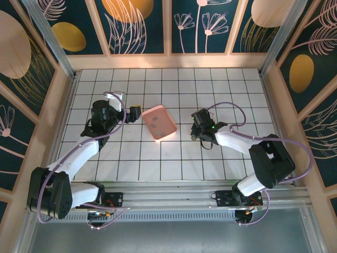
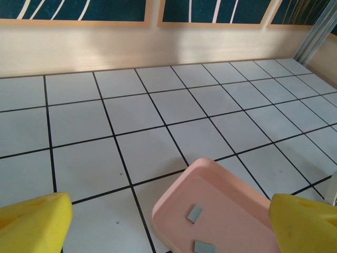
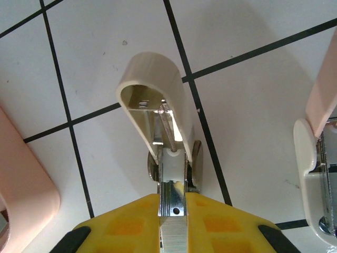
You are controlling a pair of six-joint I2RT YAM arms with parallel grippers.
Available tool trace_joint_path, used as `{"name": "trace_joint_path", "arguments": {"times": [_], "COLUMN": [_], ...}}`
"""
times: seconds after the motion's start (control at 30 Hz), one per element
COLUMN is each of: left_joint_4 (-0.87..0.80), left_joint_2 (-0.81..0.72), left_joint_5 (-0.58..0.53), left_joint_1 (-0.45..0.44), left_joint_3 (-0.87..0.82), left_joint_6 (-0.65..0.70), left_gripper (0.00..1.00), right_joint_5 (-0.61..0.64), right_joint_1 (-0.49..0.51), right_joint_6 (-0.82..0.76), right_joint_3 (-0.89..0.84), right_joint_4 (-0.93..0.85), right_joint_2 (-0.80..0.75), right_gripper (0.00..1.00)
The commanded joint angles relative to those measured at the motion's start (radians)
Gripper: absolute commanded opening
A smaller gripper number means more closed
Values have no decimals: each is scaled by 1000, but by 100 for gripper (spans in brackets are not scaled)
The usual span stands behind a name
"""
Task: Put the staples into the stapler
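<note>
Pink tray (image 1: 167,120), just one, sits mid-table on the white tiled table (image 1: 158,168) between the two arms. It's a bit closer to the left gripper (image 1: 136,112) than to the right gripper (image 1: 196,132).

Staples (image 2: 194,213): I count four small grey strips lying flat inside the tray, near each other but not touching. From the top camera they're only a few dark specks.

The left gripper (image 2: 169,211) is spread wide with nothing in it. Its two yellow fingers (image 2: 37,221) sit at the bottom corners of the left wrist view, and the tray's near corner lies between and beyond them.

The right gripper (image 3: 172,211) is pressed together and pinching the stapler (image 3: 158,84) by its metal rail end. One stapler in the grip, hinged open: the beige cover tilts up and away from the rail, and you can see the thin spring and metal innards underneath. It's over bare tile just right of the tray, whose rim (image 3: 26,190) shows at the left edge of that wrist view. Can't tell whether the stapler's front touches the table.

There's also one whitish piece (image 3: 310,174) with metal in it and a pale pink flap above, cut off at the right edge of the right wrist view. Can't tell what it is.
</note>
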Motion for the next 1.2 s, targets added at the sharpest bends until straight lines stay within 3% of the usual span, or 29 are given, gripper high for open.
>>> {"name": "trace_joint_path", "arguments": {"times": [0.0,1.17], "left_joint_4": [19,18], "left_joint_2": [7,12], "left_joint_5": [-6,-7], "left_joint_1": [-4,-3], "left_joint_3": [2,2], "left_joint_6": [18,21], "left_gripper": [96,96], "right_joint_5": [39,22], "right_joint_1": [-12,-15], "right_joint_6": [-2,-30], "right_joint_3": [-5,33], "right_joint_4": [18,38], "right_joint_2": [16,36], "right_gripper": [17,17]}}
